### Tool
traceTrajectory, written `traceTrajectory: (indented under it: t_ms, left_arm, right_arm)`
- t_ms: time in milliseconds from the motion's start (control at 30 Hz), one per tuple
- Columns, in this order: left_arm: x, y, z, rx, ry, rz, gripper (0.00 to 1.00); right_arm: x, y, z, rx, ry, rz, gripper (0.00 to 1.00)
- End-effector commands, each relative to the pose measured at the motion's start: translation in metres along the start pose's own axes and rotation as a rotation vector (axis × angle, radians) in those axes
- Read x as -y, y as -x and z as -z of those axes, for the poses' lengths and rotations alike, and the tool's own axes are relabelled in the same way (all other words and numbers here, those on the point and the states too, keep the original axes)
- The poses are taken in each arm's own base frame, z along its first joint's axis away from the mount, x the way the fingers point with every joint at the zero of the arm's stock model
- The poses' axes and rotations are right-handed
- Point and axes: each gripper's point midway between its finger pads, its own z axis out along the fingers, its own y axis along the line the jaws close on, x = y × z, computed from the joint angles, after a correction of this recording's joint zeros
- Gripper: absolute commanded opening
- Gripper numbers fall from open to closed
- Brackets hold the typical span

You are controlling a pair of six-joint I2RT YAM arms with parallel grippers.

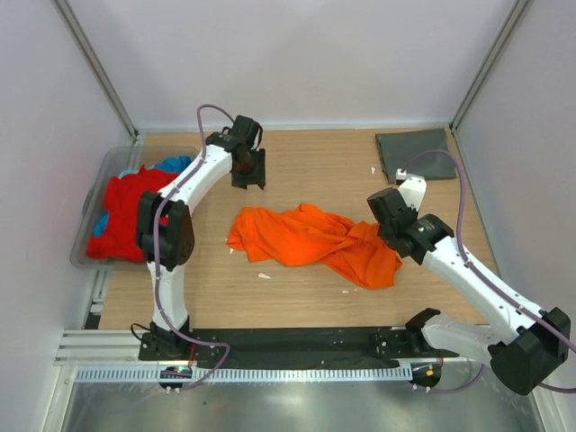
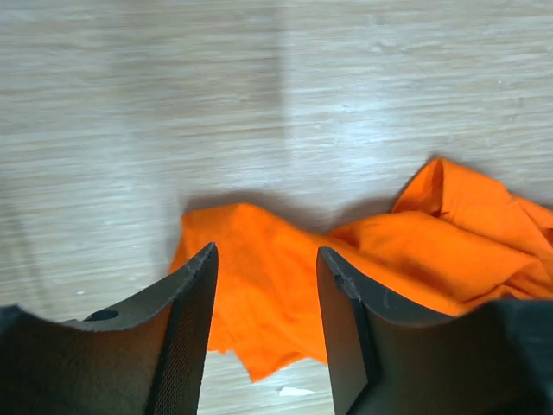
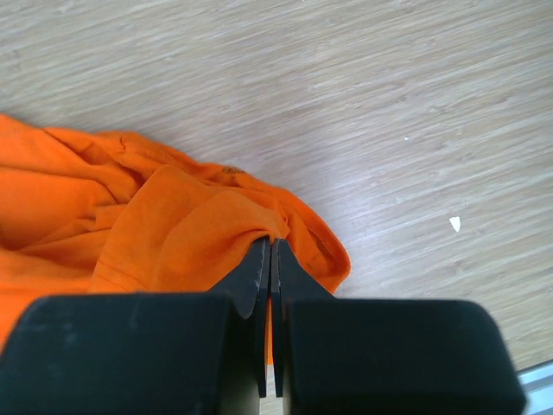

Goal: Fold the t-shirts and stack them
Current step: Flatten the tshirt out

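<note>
A bright orange t-shirt (image 1: 310,236) lies crumpled in the middle of the wooden table. My right gripper (image 1: 389,232) is at its right end; in the right wrist view the gripper (image 3: 271,244) is shut on a raised fold of the orange cloth (image 3: 130,216). My left gripper (image 1: 247,171) hangs above bare table behind the shirt's left end. In the left wrist view it (image 2: 266,259) is open with nothing between its fingers, and the orange shirt (image 2: 371,259) lies below it. A dark grey t-shirt (image 1: 416,153) lies folded at the back right.
A clear plastic tub (image 1: 97,193) at the left edge holds a red shirt (image 1: 126,211) and a blue one (image 1: 175,164). Small white scraps (image 1: 264,275) lie on the wood. White walls close the back and both sides.
</note>
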Motion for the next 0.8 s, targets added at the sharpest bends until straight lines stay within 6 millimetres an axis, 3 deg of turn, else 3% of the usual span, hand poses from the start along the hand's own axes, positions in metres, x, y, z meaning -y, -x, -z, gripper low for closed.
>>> traceTrajectory:
  t_ms: [0,67,133,167,200,333,367,400,467,600,733,767]
  left_arm:
    - [-0.011,0.016,0.036,0.087,0.066,-0.013,0.52]
    - [-0.019,-0.009,0.048,0.086,0.094,0.012,0.51]
    - [-0.013,-0.037,0.052,0.071,0.06,0.025,0.5]
    - [-0.02,-0.07,0.04,0.023,0.069,0.032,0.49]
    - [-0.013,-0.078,0.056,0.049,0.022,0.062,0.48]
    - [-0.005,-0.132,0.055,0.001,-0.076,0.137,0.46]
    - [-0.001,-0.132,0.054,0.021,-0.105,0.167,0.44]
    - [-0.007,-0.146,0.049,0.003,-0.09,0.197,0.43]
    - [-0.006,-0.144,0.048,0.033,-0.096,0.252,0.42]
    - [-0.008,-0.163,0.029,-0.032,-0.068,0.299,0.48]
    - [-0.001,-0.18,0.015,-0.049,-0.091,0.517,0.5]
    - [0.002,-0.172,0.02,-0.005,-0.105,0.617,0.5]
  right_arm:
    - [-0.009,0.015,-0.004,0.039,0.045,-0.035,0.01]
    - [-0.014,0.012,-0.005,0.03,0.073,-0.045,0.01]
    - [-0.017,0.009,-0.007,0.025,0.091,-0.051,0.01]
    - [-0.019,0.007,-0.007,0.017,0.097,-0.053,0.01]
    - [-0.022,0.006,-0.007,0.008,0.113,-0.053,0.01]
    - [-0.026,0.005,-0.004,0.004,0.144,-0.052,0.01]
    - [-0.026,0.005,-0.003,0.004,0.15,-0.052,0.01]
    - [-0.026,0.005,-0.003,0.006,0.154,-0.051,0.01]
    - [-0.027,0.004,-0.001,0.007,0.17,-0.05,0.01]
    - [-0.03,0.003,0.0,0.003,0.194,-0.057,0.01]
    - [-0.032,0.002,0.002,-0.002,0.21,-0.069,0.01]
    - [-0.032,0.0,0.002,-0.004,0.214,-0.073,0.01]
